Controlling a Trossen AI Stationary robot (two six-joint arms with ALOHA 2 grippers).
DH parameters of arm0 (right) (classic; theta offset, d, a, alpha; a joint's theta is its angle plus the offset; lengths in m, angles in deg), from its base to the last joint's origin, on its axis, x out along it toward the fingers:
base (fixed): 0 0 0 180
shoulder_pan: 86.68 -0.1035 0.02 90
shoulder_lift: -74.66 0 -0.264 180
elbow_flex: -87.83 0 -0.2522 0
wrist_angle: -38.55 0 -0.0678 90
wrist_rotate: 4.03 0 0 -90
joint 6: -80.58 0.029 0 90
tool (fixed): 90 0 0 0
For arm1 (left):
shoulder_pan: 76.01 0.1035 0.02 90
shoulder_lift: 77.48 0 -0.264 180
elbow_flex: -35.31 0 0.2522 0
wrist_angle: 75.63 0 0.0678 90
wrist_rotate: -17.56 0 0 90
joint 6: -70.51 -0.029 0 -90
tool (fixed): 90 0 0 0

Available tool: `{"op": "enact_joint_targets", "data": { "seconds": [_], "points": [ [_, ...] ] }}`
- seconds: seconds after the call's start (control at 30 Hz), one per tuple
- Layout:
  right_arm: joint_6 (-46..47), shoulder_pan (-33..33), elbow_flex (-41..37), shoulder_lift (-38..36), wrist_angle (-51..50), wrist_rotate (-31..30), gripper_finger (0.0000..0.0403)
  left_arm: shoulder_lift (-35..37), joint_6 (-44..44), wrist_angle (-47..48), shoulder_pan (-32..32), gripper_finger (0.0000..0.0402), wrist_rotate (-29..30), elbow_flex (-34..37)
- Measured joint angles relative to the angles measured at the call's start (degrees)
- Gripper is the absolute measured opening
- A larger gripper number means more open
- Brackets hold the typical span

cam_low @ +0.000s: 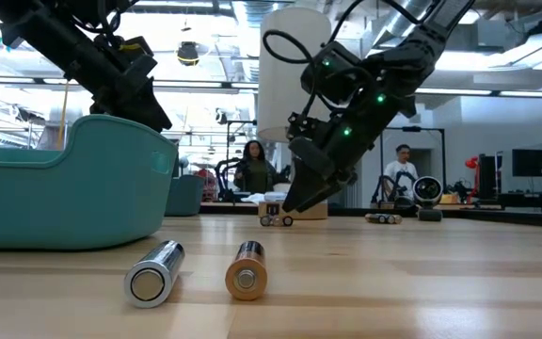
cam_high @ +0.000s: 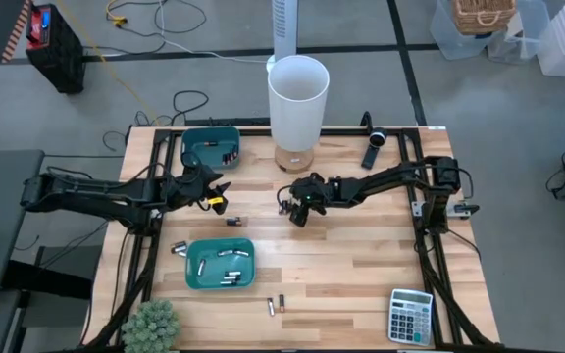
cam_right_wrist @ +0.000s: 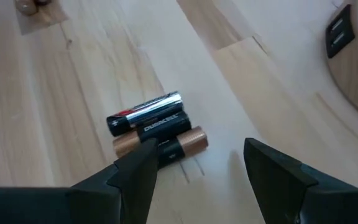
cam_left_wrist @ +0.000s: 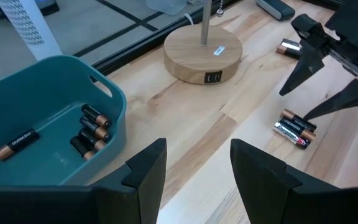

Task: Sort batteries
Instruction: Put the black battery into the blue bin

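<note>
Centrally on the pale wooden table, the right gripper hangs with fingers spread wide just above three small cylindrical batteries lying side by side. Further left, the left gripper hovers open beside the teal plastic bin holding more cells.

You get one straight-down overhead, one level tabletop camera, two close wrist cameras; both wrists share the three grouped batteries.
</note>
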Motion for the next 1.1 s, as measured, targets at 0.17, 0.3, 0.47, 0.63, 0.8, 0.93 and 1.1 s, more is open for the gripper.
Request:
{"op": "enact_joint_targets", "data": {
  "seconds": [0.17, 0.3, 0.47, 0.63, 0.8, 0.93, 1.1],
  "points": [
    [0.02, 0.00, -0.01, 0.00, 0.79, -0.08, 0.0255, 0.00, 0.00, 0.00, 0.00, 0.0173, 0.04, 0.00],
    [0.02, -0.22, -0.79, 0.00, 1.62, -1.66, 0.0255, 0.00, 0.02, 0.00, 0.00, 0.0173, 0.07, 0.00],
    [0.56, -0.15, -1.36, -0.02, 2.27, -1.83, 0.0255, 0.00, 0.02, 0.19, 0.00, 0.0173, 0.07, 0.00],
    [1.34, -0.15, -1.57, -0.02, 2.25, -2.53, 0.0255, 0.00, 0.04, 0.20, 0.00, 0.0173, 0.07, 0.00],
    [1.51, -0.26, -1.57, -0.02, 2.44, -3.34, 0.0255, 0.00, 0.09, 0.20, -0.01, 0.0173, 0.07, 0.00],
    [1.43, -0.80, -1.57, -0.04, 2.57, -3.46, 0.0255, 0.00, 0.11, 0.20, 0.00, 0.0173, 0.07, 0.00],
    [-1.39, -4.71, -1.56, -0.04, 6.49, -3.45, 0.0255, 0.00, 0.13, 0.22, 0.00, 0.0173, 0.07, 0.00]
  ]
}}
